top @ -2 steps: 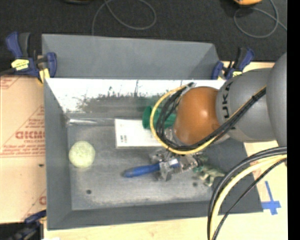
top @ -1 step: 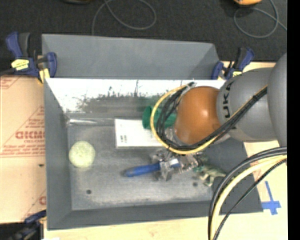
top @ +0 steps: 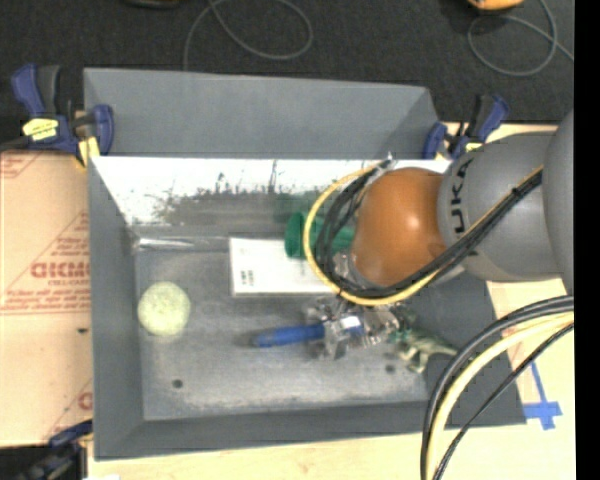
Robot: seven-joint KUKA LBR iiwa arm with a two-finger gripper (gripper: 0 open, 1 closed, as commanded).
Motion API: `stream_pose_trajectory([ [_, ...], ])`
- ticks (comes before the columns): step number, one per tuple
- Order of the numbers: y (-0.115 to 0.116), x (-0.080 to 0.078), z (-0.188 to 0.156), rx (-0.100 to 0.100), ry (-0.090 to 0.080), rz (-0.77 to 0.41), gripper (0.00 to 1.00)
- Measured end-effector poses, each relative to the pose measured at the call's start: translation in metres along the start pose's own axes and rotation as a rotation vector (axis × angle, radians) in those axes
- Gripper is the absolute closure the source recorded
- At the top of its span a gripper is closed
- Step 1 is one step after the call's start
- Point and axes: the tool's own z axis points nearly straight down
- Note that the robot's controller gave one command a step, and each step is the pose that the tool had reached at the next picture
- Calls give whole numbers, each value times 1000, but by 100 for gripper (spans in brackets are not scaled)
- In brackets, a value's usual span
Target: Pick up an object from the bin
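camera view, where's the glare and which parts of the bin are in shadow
In the camera view the strongest glare is a white band along the back wall of the bin. The orange wrist cover carries a soft highlight. The floor beneath the arm, around the gripper and the blue-handled tool, looks somewhat darker. The pale green ball on the left is evenly lit.

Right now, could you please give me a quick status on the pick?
Gripper at right end of blue-handled tool. White box just behind it. Pale ball well clear, left.
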Motion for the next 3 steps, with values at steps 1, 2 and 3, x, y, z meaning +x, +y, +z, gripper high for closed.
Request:
stream_pose_trajectory([
  [1,0,0,-18,0,0,1,100],
  [2,-1,-1,-30,2,-4,2,100],
  [3,-1,-1,-36,3,-6,2,100],
])
